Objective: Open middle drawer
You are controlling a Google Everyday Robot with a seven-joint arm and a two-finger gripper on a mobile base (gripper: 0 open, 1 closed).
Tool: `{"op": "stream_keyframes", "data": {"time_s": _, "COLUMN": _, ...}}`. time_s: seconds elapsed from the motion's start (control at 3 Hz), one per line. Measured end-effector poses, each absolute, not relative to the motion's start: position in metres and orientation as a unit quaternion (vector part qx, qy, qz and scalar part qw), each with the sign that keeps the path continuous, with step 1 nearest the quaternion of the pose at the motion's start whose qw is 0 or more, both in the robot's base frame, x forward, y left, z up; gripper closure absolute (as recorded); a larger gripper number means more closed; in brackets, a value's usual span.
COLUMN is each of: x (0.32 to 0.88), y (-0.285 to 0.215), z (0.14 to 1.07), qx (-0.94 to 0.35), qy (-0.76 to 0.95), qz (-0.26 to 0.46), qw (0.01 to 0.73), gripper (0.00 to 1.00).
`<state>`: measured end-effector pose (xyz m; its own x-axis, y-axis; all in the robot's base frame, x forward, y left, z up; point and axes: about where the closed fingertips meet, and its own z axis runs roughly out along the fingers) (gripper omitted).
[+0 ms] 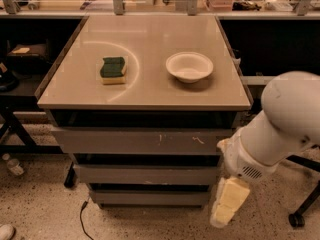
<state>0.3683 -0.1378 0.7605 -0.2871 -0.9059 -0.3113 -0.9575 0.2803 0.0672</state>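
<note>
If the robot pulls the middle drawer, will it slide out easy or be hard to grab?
Probably hard to grab: the middle drawer has a flat front with no handle, so pulling it likely means hooking into the dark gap above it. It looks stiff and solid, so it shouldn't bend. The pincer hangs low by its right end.

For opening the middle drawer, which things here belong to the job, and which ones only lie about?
Belong to the job: middle drawer; end effector, low beside the drawers' right end.
Only lying about: green sponge and white bowl on the tabletop; scratched top drawer; bottom drawer.
</note>
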Motion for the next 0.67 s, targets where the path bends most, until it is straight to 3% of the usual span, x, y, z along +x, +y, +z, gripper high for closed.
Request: {"op": "stream_keyframes", "data": {"time_s": 0.67, "x": 0.354, "y": -0.084, "z": 0.628, "qx": -0.562, "qy": 0.796, "qz": 0.206, "qw": 0.091, "gripper": 0.0}}
